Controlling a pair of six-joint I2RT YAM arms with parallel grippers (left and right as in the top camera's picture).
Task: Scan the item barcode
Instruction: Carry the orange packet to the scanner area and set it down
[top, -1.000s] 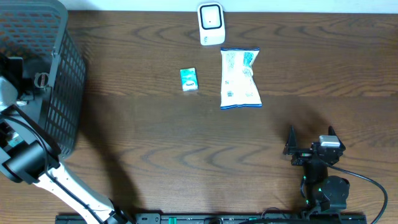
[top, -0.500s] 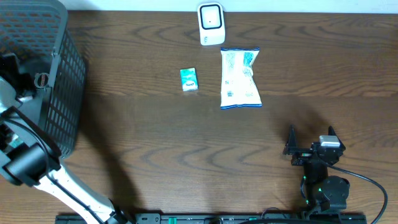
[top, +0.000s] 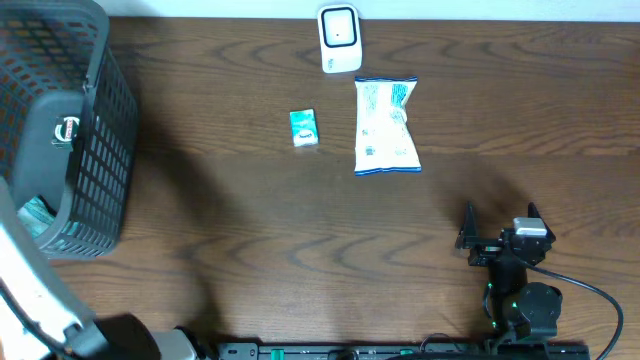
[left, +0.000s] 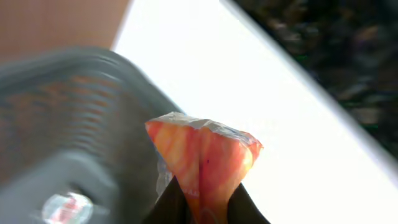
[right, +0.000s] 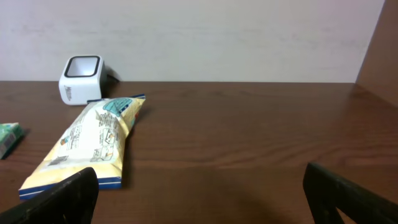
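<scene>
an orange packet (left: 202, 155) is pinched by its lower end in the left gripper (left: 204, 204), the jaws closed narrow on it, its crimped top edge pointing up. only the left wrist view shows this, with the blurred grey basket (left: 74, 124) just behind the packet; the overhead view shows neither the packet nor that gripper, only the basket (top: 95, 150) at the table's (top: 250, 230) left end. the white scanner (top: 339, 38) stands at the far edge, a white and blue bag (top: 385, 125) lying just in front of it and a small green box (top: 303, 128) beside the bag. the right gripper (top: 500, 225) rests near the front edge, jaws spread wide and empty; its wrist view shows the scanner's (right: 79, 78) window facing up.
</scene>
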